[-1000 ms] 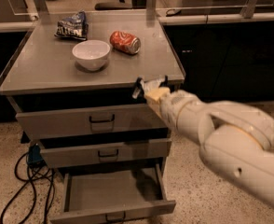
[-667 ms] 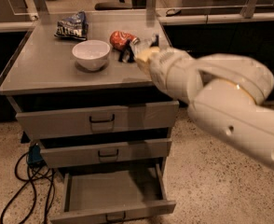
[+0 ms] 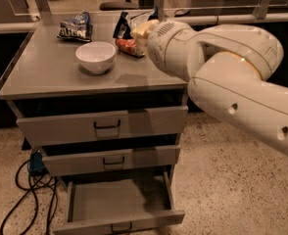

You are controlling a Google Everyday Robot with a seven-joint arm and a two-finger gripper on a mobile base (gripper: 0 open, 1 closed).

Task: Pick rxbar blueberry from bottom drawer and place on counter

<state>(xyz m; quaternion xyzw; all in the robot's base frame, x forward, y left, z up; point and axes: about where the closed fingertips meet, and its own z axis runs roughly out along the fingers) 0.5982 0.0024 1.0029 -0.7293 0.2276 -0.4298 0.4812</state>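
Observation:
My gripper [image 3: 124, 28] hangs over the back of the counter [image 3: 46, 75], just above the red soda can [image 3: 129, 47]. It is shut on the rxbar blueberry [image 3: 120, 25], a small dark bar with pale marks that sticks out to the left of the fingers, held above the counter surface. My large white arm [image 3: 232, 67] reaches in from the right and hides the counter's right rear corner. The bottom drawer [image 3: 109, 199] is pulled open below, and its grey floor shows nothing lying on it.
A white bowl [image 3: 96, 57] stands left of the can, and a dark-blue snack bag [image 3: 75, 27] lies at the back left. The two upper drawers [image 3: 105, 126] are nearly shut. Cables and a blue plug [image 3: 35, 163] lie on the floor at the left.
The gripper has risen from the front right edge of the counter and moved back and left over the counter, carrying the bar to a spot above the red can.

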